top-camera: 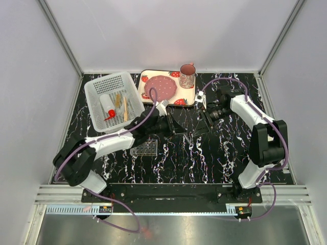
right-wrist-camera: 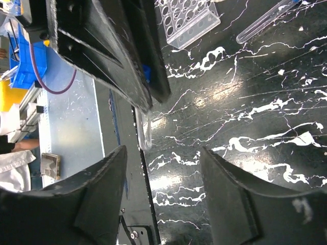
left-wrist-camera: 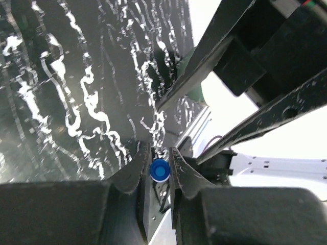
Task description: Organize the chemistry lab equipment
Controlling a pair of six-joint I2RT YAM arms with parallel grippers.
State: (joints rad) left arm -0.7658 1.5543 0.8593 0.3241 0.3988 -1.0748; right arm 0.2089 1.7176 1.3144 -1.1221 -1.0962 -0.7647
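My left gripper (left-wrist-camera: 160, 153) is shut on a thin blue-tipped tube (left-wrist-camera: 160, 170), whose blue cap shows end-on between the two fingers. In the right wrist view the clear body of that tube (right-wrist-camera: 144, 130) hangs below the left gripper's black fingers (right-wrist-camera: 117, 56). My right gripper (right-wrist-camera: 163, 184) stands open just beside it, with nothing between its fingers. From above, the two grippers meet over the middle of the table, left gripper (top-camera: 175, 128) facing right gripper (top-camera: 201, 125). The clear grid tube rack (top-camera: 144, 148) stands near the left arm. A second clear tube (right-wrist-camera: 265, 19) lies on the table.
A white perforated basket (top-camera: 97, 87) at the back left holds the red-capped white bottle (top-camera: 109, 113) and wooden sticks (top-camera: 124, 108). A strawberry-printed tray (top-camera: 187, 96) with a pink plate (top-camera: 161, 88) and a mug (top-camera: 187, 75) sits at the back centre.
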